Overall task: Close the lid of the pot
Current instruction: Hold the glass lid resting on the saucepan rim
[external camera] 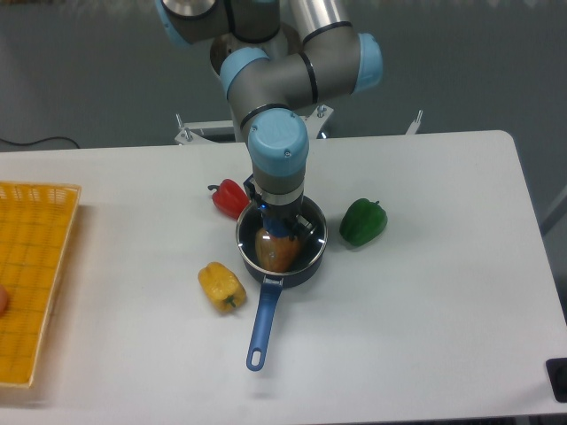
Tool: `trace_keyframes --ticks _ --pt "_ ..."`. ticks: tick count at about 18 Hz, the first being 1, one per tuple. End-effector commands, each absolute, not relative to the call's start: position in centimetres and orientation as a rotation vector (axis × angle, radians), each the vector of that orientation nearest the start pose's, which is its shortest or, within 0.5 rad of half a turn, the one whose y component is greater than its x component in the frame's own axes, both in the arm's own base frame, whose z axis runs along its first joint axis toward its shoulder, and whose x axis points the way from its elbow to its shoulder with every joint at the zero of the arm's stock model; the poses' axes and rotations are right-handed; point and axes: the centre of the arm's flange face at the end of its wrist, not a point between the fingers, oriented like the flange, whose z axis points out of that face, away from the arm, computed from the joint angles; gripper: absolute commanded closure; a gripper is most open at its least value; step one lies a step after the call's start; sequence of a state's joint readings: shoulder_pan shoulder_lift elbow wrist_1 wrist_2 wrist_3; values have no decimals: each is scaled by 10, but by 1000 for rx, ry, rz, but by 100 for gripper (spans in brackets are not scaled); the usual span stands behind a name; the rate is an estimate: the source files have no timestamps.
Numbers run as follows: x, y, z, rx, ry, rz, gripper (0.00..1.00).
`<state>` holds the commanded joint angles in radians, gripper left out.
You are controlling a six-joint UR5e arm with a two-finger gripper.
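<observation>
The black pot [306, 262] stands mid-table, its long blue handle [262, 320] pointing toward the front edge. The glass lid [301, 241] lies flat on the pot, its silver rim matching the pot's rim. An orange pepper [276, 252] shows through the glass. My gripper [277, 225] points straight down over the lid's centre. Its dark fingers hug the blue knob [271, 222], which is mostly hidden by the wrist.
A red pepper [229, 197] touches the pot's back left. A green pepper [363, 221] sits to its right and a yellow pepper [221, 285] at its front left. A yellow basket [35, 274] fills the table's left edge.
</observation>
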<state>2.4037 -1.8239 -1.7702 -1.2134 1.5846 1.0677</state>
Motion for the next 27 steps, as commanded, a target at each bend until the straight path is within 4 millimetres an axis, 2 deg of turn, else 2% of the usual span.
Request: trace_keyframes --ticks 7,17,27 --pt "-318 467 293 -3183 379 -109 49" --pt "-321 466 296 -3182 386 -101 41" --pt "-318 466 294 -3184 389 -107 39"
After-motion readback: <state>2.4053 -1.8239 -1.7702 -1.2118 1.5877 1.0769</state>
